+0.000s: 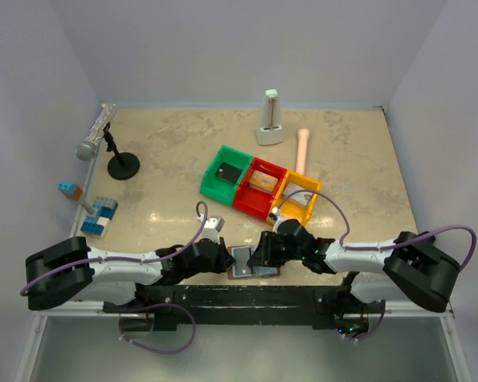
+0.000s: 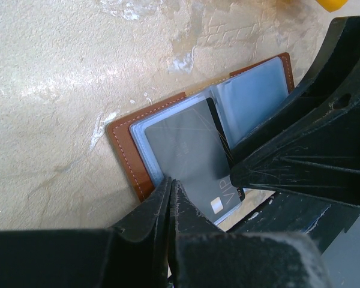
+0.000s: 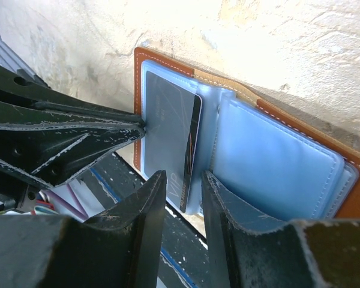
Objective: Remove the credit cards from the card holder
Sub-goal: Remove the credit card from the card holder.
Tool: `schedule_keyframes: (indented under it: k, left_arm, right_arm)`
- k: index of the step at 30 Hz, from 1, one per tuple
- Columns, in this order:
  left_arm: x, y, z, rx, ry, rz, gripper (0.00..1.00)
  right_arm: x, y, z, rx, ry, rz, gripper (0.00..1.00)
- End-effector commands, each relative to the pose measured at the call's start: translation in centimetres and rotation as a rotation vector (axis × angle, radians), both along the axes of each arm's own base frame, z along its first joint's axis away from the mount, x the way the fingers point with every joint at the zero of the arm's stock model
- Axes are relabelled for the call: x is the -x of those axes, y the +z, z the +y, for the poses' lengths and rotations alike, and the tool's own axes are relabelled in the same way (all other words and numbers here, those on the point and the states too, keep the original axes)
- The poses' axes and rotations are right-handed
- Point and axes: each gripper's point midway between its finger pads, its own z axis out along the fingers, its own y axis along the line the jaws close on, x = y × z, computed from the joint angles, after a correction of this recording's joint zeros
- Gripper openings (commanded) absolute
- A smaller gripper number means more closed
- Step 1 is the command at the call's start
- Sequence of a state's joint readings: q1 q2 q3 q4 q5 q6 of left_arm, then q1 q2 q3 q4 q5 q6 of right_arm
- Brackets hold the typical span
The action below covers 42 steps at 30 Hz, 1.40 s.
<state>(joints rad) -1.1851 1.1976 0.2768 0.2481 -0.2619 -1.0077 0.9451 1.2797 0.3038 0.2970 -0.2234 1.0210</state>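
Brown-edged and lying open, the card holder (image 1: 252, 263) sits at the near edge of the table (image 1: 167, 215), between the left tool (image 1: 221, 253) and right tool (image 1: 263, 251). From the left wrist, the left tool is pinched closed, its tips at the outer edge of the clear sleeve holding a dark card (image 2: 189, 147); I cannot tell whether it grips the card. From the right wrist, the right tool stands open near the fold, gripping nothing. Best to pin the holder and draw the card straight along its sleeve.
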Motion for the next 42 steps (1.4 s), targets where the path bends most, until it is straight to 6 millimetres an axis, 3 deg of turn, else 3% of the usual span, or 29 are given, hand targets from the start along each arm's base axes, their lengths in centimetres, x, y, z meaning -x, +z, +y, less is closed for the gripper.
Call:
schedule_keyframes:
  k: [1,12,36,42]
  left_arm:
    - [0.3,-2.0,1.9,-0.078,0.018,0.021,0.04]
    - [0.2,-2.0,2.1,-0.079,0.027,0.017,0.04]
    - [0.2,-1.8,1.8,-0.080,0.014,0.009,0.04]
    - [-0.1,-0.5,1.6,-0.060,0.009,-0.019,0.16]
  right_arm:
    - [-0.6,1.1,0.5,-0.068,-0.018,-0.025,0.35]
    - [-0.8,2.1,0.6,-0.097,-0.014,-0.054,0.41]
    - [-0.7,2.6,1.5,-0.124,0.019,-0.053,0.40]
    - [-0.8,2.2,1.1,-0.098,0.008,-0.049,0.40]
